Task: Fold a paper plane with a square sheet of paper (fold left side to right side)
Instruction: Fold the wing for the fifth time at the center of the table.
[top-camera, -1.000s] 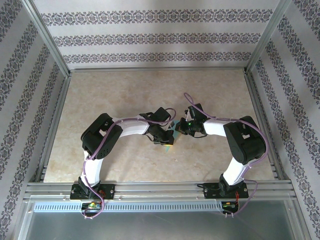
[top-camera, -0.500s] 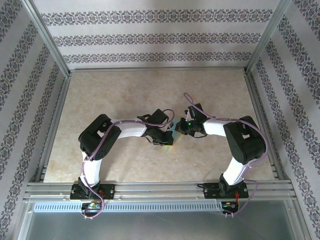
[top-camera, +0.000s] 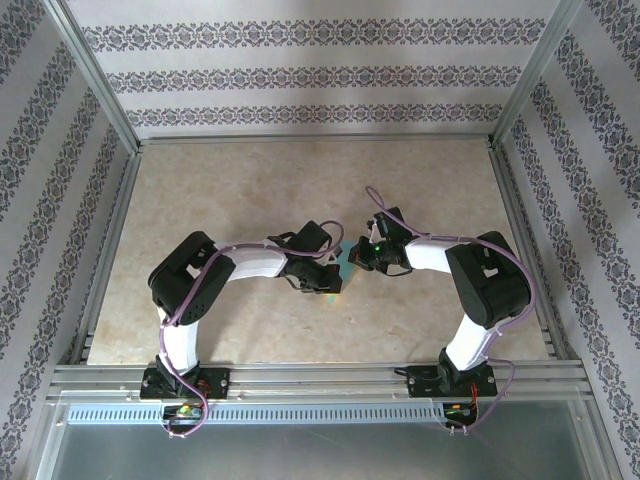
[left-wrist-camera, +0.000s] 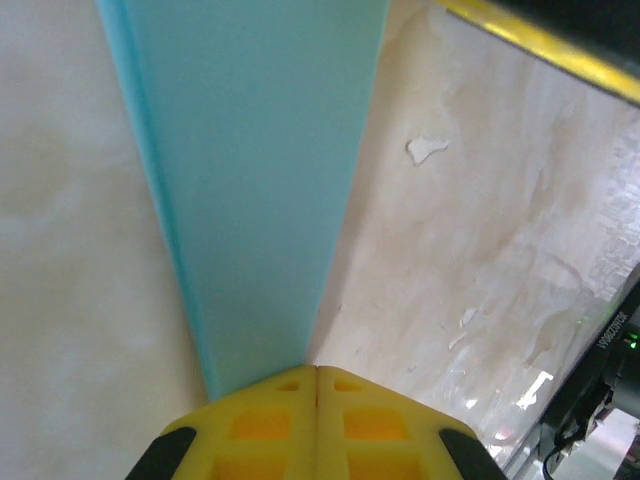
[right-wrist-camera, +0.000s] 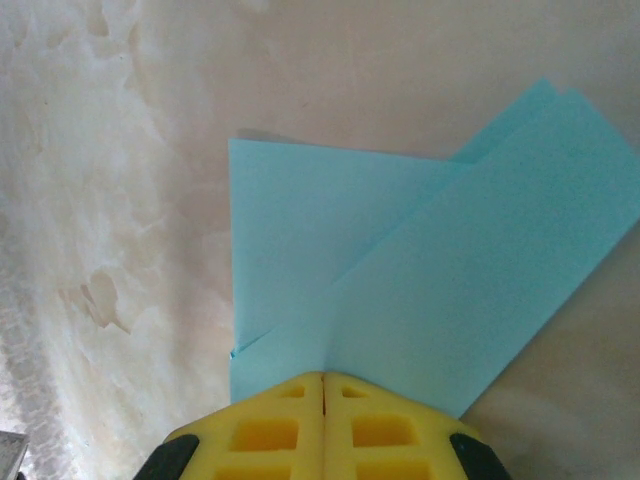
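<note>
The table (top-camera: 250, 200) was the biggest thing in view, with the left arm (top-camera: 250, 262) and right arm (top-camera: 440, 255) bent inward so their tips met near its middle. Between them the paper (right-wrist-camera: 430, 270) lay flat on the tabletop, folded into overlapping layers: from the right wrist 1 flap crossed over another, and from the left wrist it narrowed toward the fingers with a doubled edge along 1 side.

The left gripper (left-wrist-camera: 317, 388) had its jaws together, nothing visible between them, its tip at the narrow end of the paper. The right gripper (right-wrist-camera: 323, 392) was likewise closed, its tip over the paper's near edge.

The step looked like pressing a fold flat. It would go best with 1 closed tip pinning the sheet while the other slid along the crease, lightly, so the thin paper neither dragged nor buckled, and with the layered edges kept lined up.
</note>
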